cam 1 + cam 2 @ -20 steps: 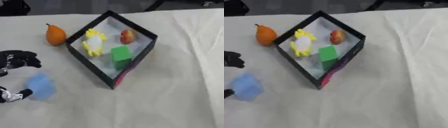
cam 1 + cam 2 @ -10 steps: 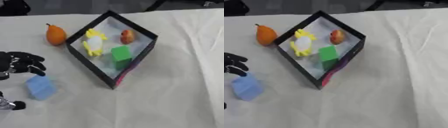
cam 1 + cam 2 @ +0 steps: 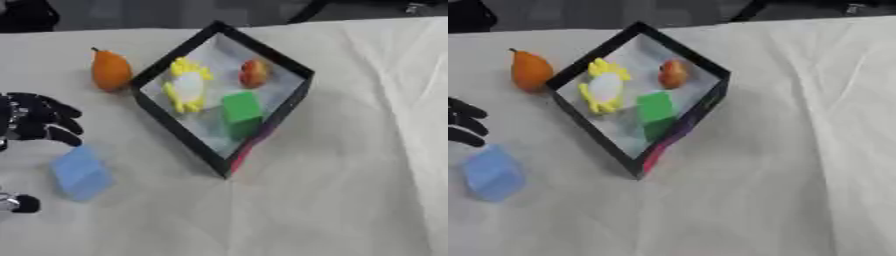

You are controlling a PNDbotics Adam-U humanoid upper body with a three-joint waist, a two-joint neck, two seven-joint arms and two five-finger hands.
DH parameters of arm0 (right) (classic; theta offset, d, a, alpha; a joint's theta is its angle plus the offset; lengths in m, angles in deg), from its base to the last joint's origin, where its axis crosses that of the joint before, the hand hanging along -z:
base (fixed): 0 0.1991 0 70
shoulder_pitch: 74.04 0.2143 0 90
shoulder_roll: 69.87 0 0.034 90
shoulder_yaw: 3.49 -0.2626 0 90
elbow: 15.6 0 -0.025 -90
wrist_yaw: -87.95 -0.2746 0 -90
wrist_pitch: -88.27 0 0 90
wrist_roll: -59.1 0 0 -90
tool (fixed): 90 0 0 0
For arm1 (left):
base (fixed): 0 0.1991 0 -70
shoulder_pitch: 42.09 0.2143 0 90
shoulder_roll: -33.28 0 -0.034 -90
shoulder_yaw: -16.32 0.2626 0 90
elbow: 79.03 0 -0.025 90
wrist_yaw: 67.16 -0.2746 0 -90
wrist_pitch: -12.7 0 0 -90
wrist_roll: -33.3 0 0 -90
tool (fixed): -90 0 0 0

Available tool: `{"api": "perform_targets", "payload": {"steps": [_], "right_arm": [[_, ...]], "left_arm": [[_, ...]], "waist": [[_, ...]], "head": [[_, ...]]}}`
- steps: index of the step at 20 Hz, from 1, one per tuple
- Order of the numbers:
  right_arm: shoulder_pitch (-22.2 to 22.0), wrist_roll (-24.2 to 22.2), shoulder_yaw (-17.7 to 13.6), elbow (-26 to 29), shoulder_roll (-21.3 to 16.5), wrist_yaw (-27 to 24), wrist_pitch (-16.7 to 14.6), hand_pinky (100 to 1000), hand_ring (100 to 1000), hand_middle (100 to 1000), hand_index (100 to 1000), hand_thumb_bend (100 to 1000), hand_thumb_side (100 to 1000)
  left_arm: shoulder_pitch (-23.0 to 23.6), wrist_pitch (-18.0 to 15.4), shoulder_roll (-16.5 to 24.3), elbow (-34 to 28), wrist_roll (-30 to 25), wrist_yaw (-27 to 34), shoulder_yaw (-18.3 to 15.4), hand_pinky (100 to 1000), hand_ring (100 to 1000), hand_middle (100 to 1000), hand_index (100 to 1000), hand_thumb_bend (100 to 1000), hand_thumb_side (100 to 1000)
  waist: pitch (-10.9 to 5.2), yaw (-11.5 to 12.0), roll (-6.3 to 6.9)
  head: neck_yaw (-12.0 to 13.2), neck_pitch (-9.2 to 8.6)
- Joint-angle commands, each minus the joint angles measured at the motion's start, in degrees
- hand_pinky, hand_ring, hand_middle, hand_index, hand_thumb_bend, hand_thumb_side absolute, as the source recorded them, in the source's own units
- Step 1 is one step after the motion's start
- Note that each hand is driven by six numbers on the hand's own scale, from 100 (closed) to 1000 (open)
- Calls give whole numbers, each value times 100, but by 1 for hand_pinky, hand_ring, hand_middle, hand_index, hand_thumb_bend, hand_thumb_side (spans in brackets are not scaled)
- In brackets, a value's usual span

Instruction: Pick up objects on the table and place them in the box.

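Left hand (image 3: 35,122) hovers with fingers spread wide around the light-blue cube (image 3: 80,172), not gripping; the orange pear (image 3: 110,71) waits beside the black box (image 3: 262,132).

A pale cloth (image 3: 350,190) is spread over the table, creased toward the right side. Dark shapes are seen beyond its far edge.

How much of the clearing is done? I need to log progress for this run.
Done: the green block, a yellow and white object and a small red fruit lie inside the black box. In hand: nothing is held; the left hand hovers open just above the blue block. Left: the blue block and the orange pear, both on the table outside the box.
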Motion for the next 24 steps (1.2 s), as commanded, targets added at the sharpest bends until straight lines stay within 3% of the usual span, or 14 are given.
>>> {"api": "perform_targets", "payload": {"steps": [1,9,12,17,18,19,24], "right_arm": [[40,-20,-44,19,-153,30,-9,937,645,586,792,100,539],[59,-28,-39,21,-139,13,-6,937,645,586,792,100,539],[67,-44,-31,14,-130,20,3,938,645,585,792,100,540],[72,-74,-21,0,-115,31,16,938,645,585,792,100,540],[73,-79,-20,-3,-113,34,17,938,645,585,792,100,526],[73,-85,-18,-6,-112,37,18,938,645,585,792,100,540],[85,-106,-10,-16,-98,45,24,939,646,585,792,100,541]], "left_arm": [[-183,-335,178,287,221,-331,-10,898,915,781,842,705,374],[-498,-1085,56,842,590,-1142,199,908,929,811,846,724,373],[-513,-1123,33,756,690,-1371,378,911,931,809,849,683,344],[-616,-1127,-26,725,933,-1618,537,909,929,811,854,702,352],[-635,-1128,-39,754,970,-1666,557,908,929,812,855,682,298],[-652,-1128,-52,797,985,-1716,582,908,929,813,855,688,345],[-756,-1128,-134,1026,801,-1932,753,902,925,812,848,660,335]], "waist": [[-9,-10,53],[-7,-42,49],[-1,-62,57],[10,-85,61],[11,-87,61],[15,-92,61],[26,-112,65]], "head": [[17,-83],[69,-112],[89,-125],[118,-133],[120,-133],[125,-133],[162,-133]]}}
